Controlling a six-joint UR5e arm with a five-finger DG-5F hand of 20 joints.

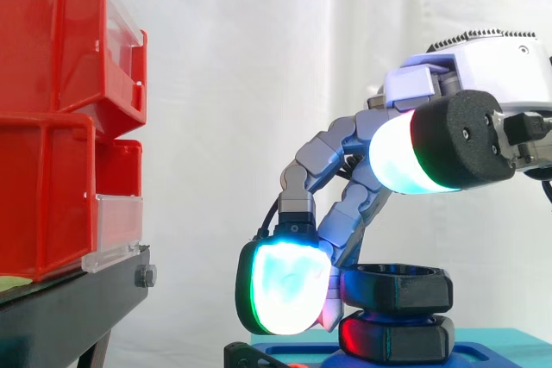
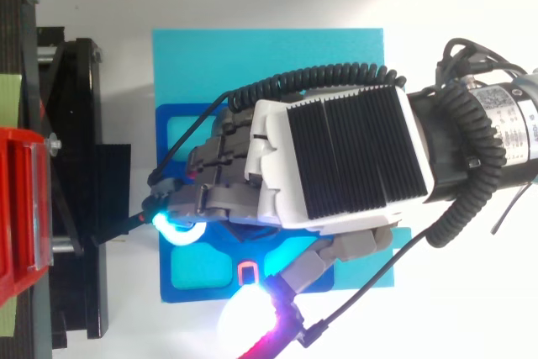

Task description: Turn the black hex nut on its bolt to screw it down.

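hand (image 2: 336,157) | fingers curled round nut (image 1: 398,287) (matte black, rounded hex) | flat smooth blue base (image 2: 269,56) beneath

Bins (image 1: 52,127) stacked on the stand (image 1: 69,308) at left; to its right, the nut (image 1: 398,289) over the plate (image 2: 269,48), under the robot hand (image 2: 336,157).
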